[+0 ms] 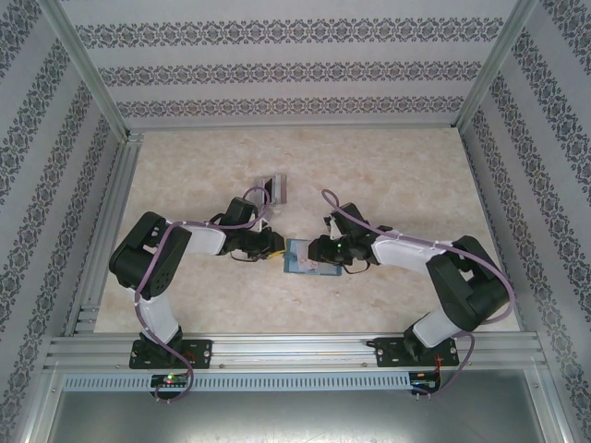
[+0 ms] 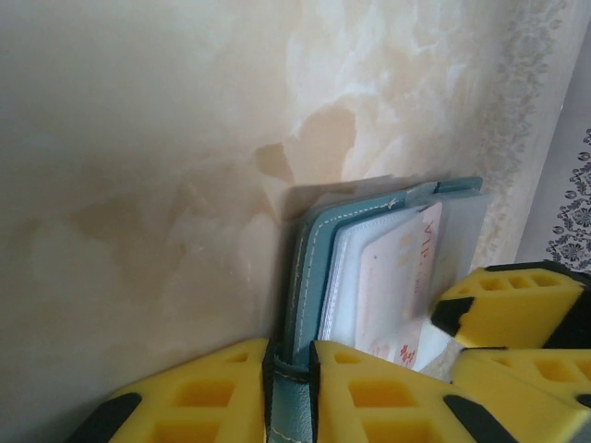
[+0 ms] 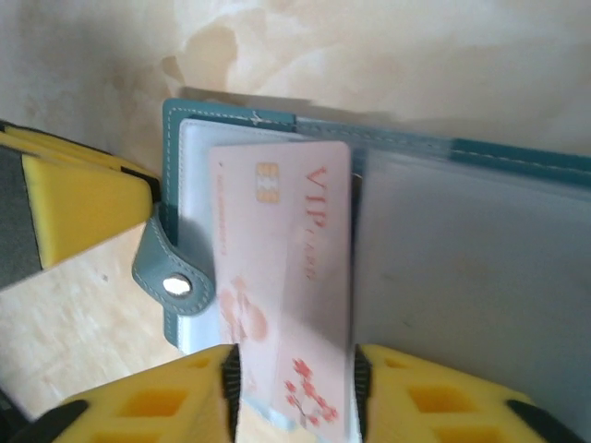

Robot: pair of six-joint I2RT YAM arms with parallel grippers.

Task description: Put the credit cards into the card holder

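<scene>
Working on a marbled beige table (image 1: 388, 175) boxed in by patterned walls (image 1: 295, 74). Pinning the card holder (image 1: 303, 257) open at the table's middle, between the two arms: closing the left jaws tight on the teal cover's edge beside the snap tab (image 3: 172, 284), seemingly to stop the pockets sliding or folding shut during loading. Feeding a pink card (image 3: 282, 277) chip-end first over the clear inner sleeves, probably part-way into a pocket, though not showing how deep. Bracketing that card's long edges with the right jaws, parted just enough to take it between them; being unable to tell whether pinching or merely steering it straight. Leaving the clear slotted stand (image 1: 272, 189) well apart, farther back.
</scene>
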